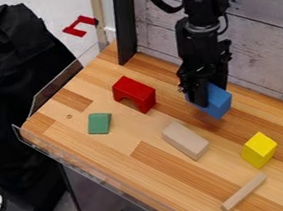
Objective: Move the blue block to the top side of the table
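The black gripper (207, 92) hangs over the upper right part of the wooden table, near the grey plank wall. It is shut on the blue block (218, 103), with a dark finger across the block's left side. The block is tilted and its lower right part sticks out from the gripper. Whether the block touches the table cannot be told. Part of its upper left is hidden by the gripper.
On the wooden table (120, 149) lie a red arch block (135, 92), a green block (99, 123), a beige block (185, 141), a yellow block (259, 149) and a thin wooden stick (244, 192). A clear barrier (101, 173) runs along the left edge; a black post (124, 21) stands behind.
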You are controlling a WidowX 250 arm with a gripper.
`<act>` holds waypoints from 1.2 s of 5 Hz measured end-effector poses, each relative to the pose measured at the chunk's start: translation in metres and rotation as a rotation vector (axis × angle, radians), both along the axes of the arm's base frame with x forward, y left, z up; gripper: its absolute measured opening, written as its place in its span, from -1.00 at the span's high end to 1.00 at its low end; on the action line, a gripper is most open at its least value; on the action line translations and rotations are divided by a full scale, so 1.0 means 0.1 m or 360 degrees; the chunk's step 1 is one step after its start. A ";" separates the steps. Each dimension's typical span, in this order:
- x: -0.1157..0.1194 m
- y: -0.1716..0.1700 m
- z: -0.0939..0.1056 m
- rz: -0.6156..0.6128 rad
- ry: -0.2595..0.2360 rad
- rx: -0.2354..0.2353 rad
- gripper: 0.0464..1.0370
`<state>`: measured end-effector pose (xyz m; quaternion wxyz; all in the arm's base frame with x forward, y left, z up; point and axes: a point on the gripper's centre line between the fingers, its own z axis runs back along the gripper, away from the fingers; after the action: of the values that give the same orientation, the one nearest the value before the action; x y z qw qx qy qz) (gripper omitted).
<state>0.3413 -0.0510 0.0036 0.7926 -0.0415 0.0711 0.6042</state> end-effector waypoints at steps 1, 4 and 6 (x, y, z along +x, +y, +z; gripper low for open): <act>-0.02 0.00 -0.14 0.0027 0.0060 0.0002 -0.04; -0.12 -0.05 -0.29 0.0133 0.0078 -0.0068 -0.77; 0.00 -0.01 0.07 -0.0083 -0.0126 -0.0023 -0.92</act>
<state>0.3411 -0.0522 0.0108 0.8099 -0.0691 0.0451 0.5807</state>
